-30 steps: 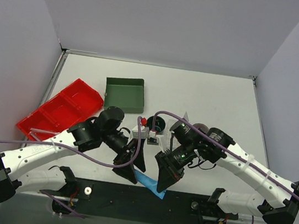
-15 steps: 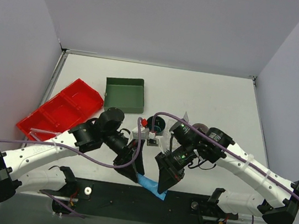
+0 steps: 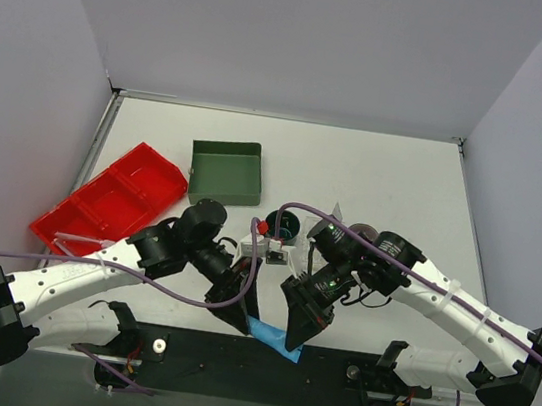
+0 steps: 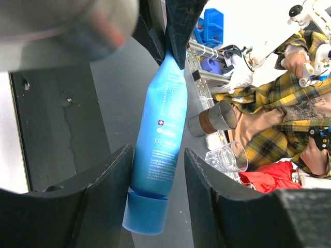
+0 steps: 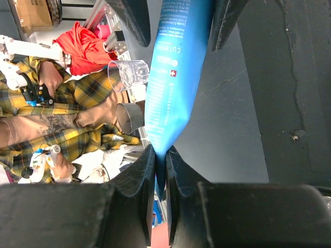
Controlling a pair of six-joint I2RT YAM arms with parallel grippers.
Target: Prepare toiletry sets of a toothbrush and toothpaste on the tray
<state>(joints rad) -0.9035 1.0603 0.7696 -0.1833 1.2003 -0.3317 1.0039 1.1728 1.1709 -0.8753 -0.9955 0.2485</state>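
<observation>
Toothpaste [image 3: 270,332] hangs in the air above the black base plate [image 3: 200,350] at the near edge of the counter [image 3: 385,179], between the 2 arms; its long axis runs from one end effector to the other, cap [image 4: 146,217] toward the left arm, flat crimped edge toward the right. Right end effector [image 5: 159,155] is clenched on that flat edge and carries the tube; left end effector [image 4: 158,152] is released, its fingers [image 4: 111,186] straddling the body just above the cap, 1 touching or nearly so, the other with a gap. This looks like a hand-over: the left must close across the tube before the right lets go. I can make out a red tray and a green one beyond the arms.
</observation>
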